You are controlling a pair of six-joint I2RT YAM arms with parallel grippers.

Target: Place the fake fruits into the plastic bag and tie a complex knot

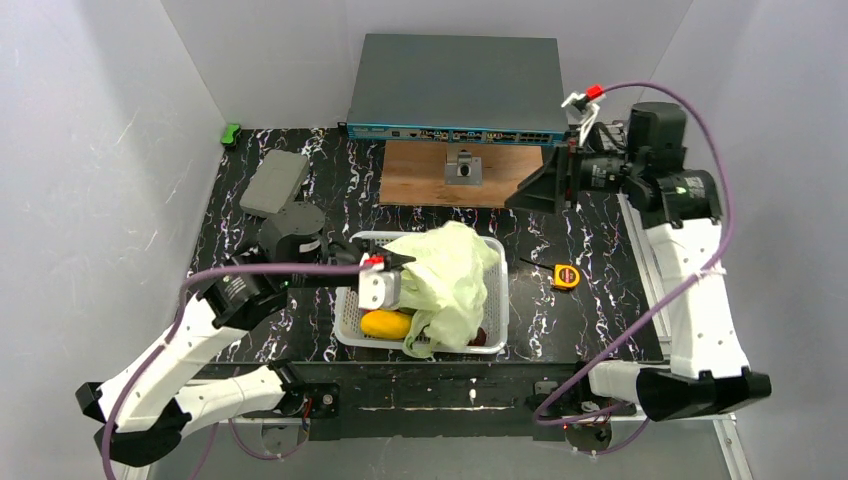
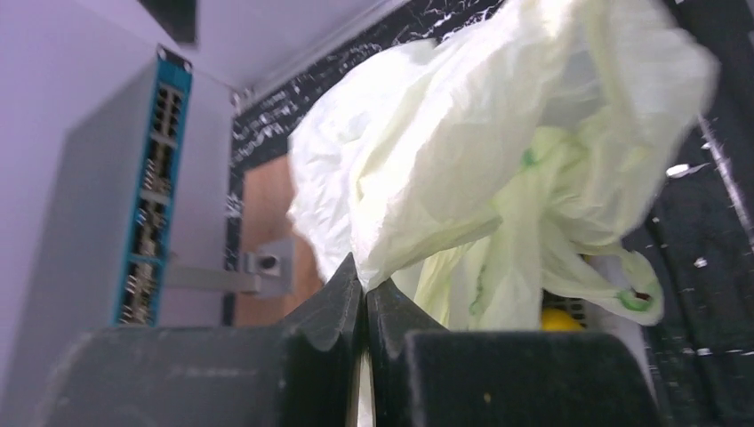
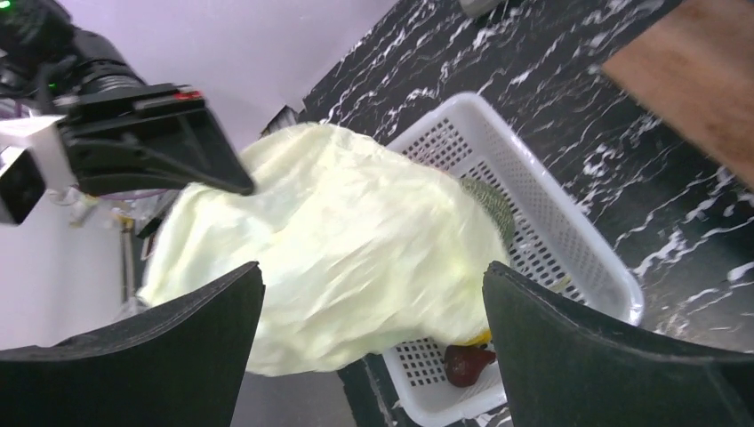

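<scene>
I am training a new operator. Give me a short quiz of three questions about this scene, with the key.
1. True or false: the left end effector is shut on the plastic bag.
2. Which of these lies uncovered in the white basket? A) yellow mango B) pineapple C) orange
3. Fill in: the right end effector is ____.
Key: 1 true; 2 A; 3 open.

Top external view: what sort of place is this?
Probably a robotics lab cell: white walls box in a black marbled table, a network switch at the back, left arm and right arm bolted at the near edge.
</scene>
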